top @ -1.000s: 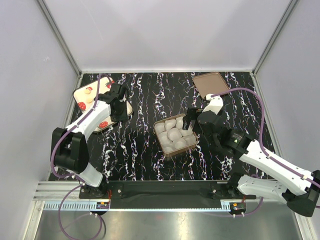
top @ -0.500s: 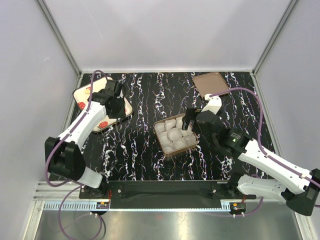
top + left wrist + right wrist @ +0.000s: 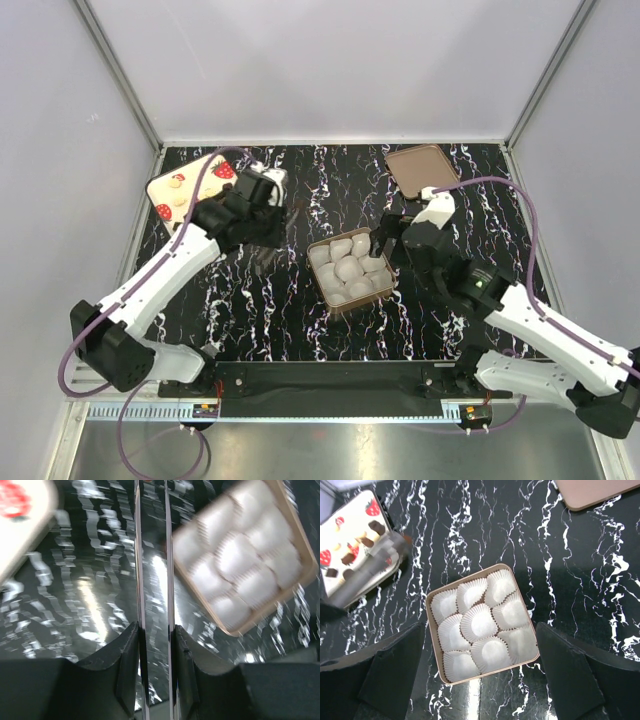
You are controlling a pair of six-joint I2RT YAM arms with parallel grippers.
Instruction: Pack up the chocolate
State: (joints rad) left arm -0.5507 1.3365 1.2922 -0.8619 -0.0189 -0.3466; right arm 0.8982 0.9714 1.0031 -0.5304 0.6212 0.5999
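Observation:
The chocolate lies as small dark and cream pieces on a strawberry-print tray at the far left. My left gripper is shut on metal tweezers, just right of the tray. The tweezers are blurred, with a small brown bit at their tip. A square box of empty white paper cups sits mid-table. My right gripper hangs open above the box, holding nothing.
A flat brown lid lies at the far right of the black marbled table. Grey walls close in the table on three sides. In the left wrist view the box lies to the right of the tweezers.
My left arm has swung from over the tray to the right, toward the box, carrying the tweezers. The right arm has barely shifted and stays open.

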